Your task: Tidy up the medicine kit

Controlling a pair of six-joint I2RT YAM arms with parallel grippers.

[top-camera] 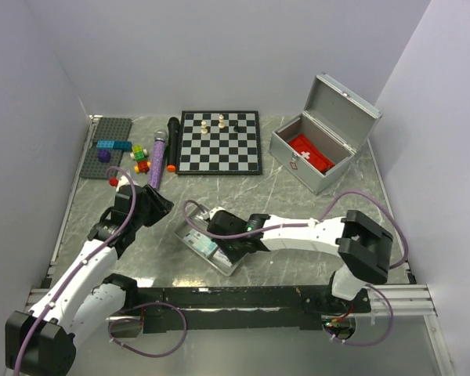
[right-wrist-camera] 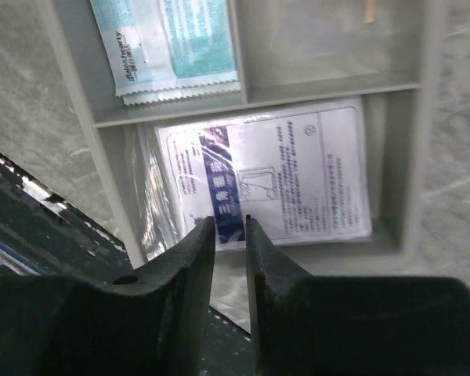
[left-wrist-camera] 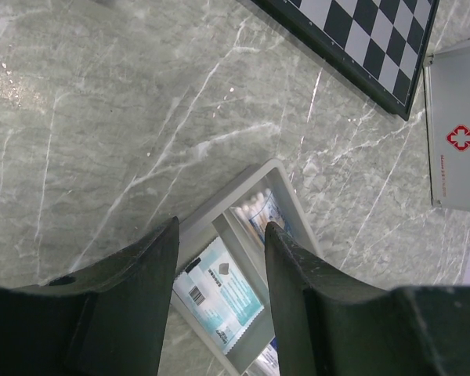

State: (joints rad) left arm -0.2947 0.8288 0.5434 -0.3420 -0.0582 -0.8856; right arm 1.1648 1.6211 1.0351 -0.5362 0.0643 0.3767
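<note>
marble table, open medicine kit at its far right, tray near the front. left gripper hangs released beside the tray. right gripper nearly clenched at a white packet; grasp unclear. likely picking it; next needs a firm pinch, then the kit.

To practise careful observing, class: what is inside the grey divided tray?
The tray holds teal sachets in one compartment and a white printed packet in another. The right tool covers part of the packet's edge; anything under the packet is hidden.
</note>
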